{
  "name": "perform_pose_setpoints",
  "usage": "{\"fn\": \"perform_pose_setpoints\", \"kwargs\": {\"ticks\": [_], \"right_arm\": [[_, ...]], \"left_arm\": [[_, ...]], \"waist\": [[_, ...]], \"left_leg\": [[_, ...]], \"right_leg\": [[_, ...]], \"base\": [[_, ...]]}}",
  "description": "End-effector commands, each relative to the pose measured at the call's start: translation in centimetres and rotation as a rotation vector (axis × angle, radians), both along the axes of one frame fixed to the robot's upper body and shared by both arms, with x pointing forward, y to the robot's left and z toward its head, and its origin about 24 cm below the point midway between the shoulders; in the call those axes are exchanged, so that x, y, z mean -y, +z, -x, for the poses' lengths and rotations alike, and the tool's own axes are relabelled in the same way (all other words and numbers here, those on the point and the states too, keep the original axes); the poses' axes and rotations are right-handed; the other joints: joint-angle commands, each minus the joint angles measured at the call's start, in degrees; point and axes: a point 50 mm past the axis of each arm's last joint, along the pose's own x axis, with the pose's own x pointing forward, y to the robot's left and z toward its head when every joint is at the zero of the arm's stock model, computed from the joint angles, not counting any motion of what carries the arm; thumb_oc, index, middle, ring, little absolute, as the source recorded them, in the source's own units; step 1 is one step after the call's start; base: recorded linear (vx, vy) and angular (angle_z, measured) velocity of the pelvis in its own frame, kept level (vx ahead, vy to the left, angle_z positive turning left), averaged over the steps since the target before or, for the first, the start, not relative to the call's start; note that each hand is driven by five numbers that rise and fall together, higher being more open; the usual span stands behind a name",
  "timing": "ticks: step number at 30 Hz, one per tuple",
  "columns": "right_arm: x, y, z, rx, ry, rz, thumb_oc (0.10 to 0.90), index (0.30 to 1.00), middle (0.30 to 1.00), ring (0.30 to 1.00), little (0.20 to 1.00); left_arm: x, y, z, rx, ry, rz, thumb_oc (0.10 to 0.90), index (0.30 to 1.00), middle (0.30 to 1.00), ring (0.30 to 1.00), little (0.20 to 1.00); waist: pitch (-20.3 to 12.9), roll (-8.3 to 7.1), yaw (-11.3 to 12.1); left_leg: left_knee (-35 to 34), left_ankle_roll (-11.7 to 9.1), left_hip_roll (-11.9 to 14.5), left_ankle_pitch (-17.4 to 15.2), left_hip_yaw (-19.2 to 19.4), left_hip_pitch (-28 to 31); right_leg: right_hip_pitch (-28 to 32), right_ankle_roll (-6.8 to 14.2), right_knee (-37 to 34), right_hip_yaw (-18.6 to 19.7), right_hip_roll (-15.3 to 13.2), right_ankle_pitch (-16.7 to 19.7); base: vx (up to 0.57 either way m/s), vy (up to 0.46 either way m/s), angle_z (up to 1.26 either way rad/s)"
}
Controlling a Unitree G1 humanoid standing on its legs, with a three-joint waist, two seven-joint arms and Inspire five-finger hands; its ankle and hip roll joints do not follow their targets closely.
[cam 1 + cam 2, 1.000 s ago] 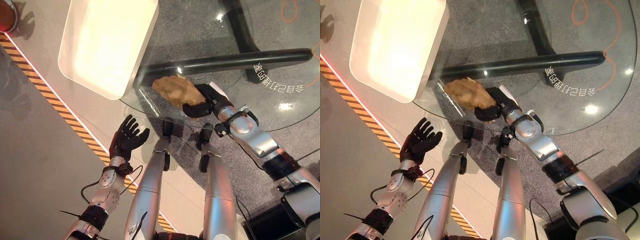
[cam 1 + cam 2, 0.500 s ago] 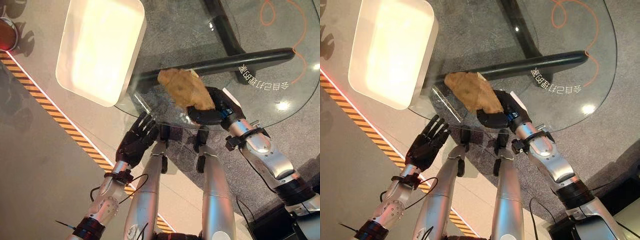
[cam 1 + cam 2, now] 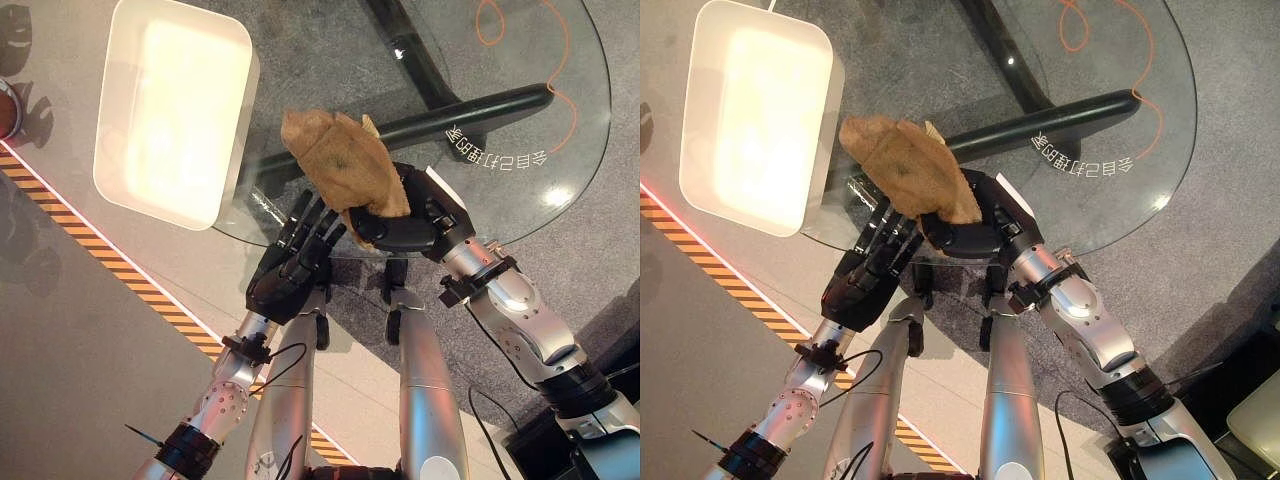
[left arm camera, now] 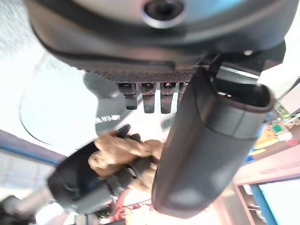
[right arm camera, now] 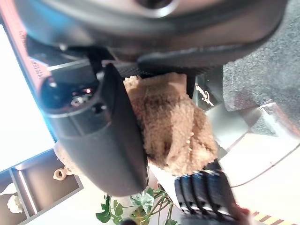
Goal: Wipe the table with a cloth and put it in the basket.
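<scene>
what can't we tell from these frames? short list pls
- Exactly how high the cloth is above the glass table: the eye views look straight down, so the gap is hard to judge.
- Right hand fingers: the cloth covers most of them in the eye views; the right wrist view shows it gripped.
- Left hand contact with the cloth: unclear in the eye views.
- White basket interior: washed out by glare.

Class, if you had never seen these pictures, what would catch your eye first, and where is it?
The tan cloth, gripped by the right hand near the round glass table's near edge. The open left hand reaches up beside it. Left of the table stands a bright white basket.
</scene>
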Motion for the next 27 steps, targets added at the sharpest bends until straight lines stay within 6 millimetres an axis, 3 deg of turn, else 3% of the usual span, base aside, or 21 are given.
{"fn": "perform_pose_setpoints", "kwargs": {"ticks": [1,6,7,8,9,19,27], "right_arm": [[-3.7,5.2,4.0,0.294,0.330,-0.091,0.100,0.300,0.300,0.300,0.200],[-4.9,4.7,3.9,0.269,0.349,-0.042,0.100,0.300,0.300,0.300,0.200],[-5.1,5.1,3.7,0.279,0.350,-0.037,0.100,0.300,0.300,0.300,0.200],[-5.1,4.5,3.7,0.251,0.343,-0.038,0.100,0.300,0.300,0.300,0.200],[-5.1,4.8,3.6,0.264,0.346,-0.034,0.100,0.300,0.300,0.300,0.200],[-6.1,4.6,3.9,0.259,0.378,0.019,0.100,0.300,0.300,0.300,0.200],[-7.0,3.1,3.3,0.249,0.307,0.256,0.100,0.300,0.300,0.300,0.200]], "left_arm": [[0.9,3.9,1.0,0.225,-0.053,0.079,0.800,0.900,0.900,0.900,0.900],[1.4,5.8,0.5,0.297,-0.072,0.113,0.800,0.900,0.900,0.900,0.900],[1.4,6.6,0.2,0.328,-0.076,0.128,0.800,0.900,0.900,0.900,0.900],[1.4,6.6,0.3,0.331,-0.079,0.139,0.800,0.900,0.900,0.900,0.900],[1.3,7.3,0.1,0.358,-0.079,0.135,0.800,0.900,0.900,0.900,0.900],[1.7,8.0,0.0,0.361,-0.104,0.122,0.800,0.900,0.900,0.900,0.900],[2.1,8.4,0.1,0.377,-0.115,0.105,0.800,0.900,0.900,0.900,0.900]], "waist": [[-1.40,-0.41,-0.29],[-1.40,-0.94,-0.29],[-1.40,-1.13,-0.40],[-1.40,-1.14,-0.23],[-1.40,-1.35,-0.34],[-1.40,-1.50,-0.12],[-1.40,-1.44,0.19]], "left_leg": [[3.09,1.32,-2.76,-7.94,-0.40,2.87],[2.69,1.17,-2.88,-7.57,-0.39,2.91],[2.22,1.31,-2.94,-5.74,0.00,1.08],[2.36,1.07,-2.92,-7.44,-0.40,3.06],[1.87,1.22,-3.05,-5.64,-0.16,1.33],[1.49,1.15,-3.42,-5.17,-0.68,1.20],[0.42,1.23,-3.91,-4.64,-0.86,1.35]], "right_leg": [[2.10,0.66,-2.71,-1.51,3.90,0.01],[2.31,0.65,-3.34,-1.60,3.95,0.22],[0.68,0.34,-4.15,-1.70,3.76,1.97],[2.62,0.65,-3.83,-1.66,3.84,0.28],[1.07,0.39,-4.57,-1.72,3.70,2.02],[0.94,0.57,-5.05,-1.55,3.61,2.53],[1.08,0.64,-6.19,-1.61,3.36,3.09]], "base": [[0.00,0.000,0.00],[-0.01,-0.001,0.00],[0.00,0.000,0.00],[-0.07,-0.010,0.00],[0.00,0.000,0.00],[-0.01,-0.001,0.00],[0.00,0.018,0.00]]}}
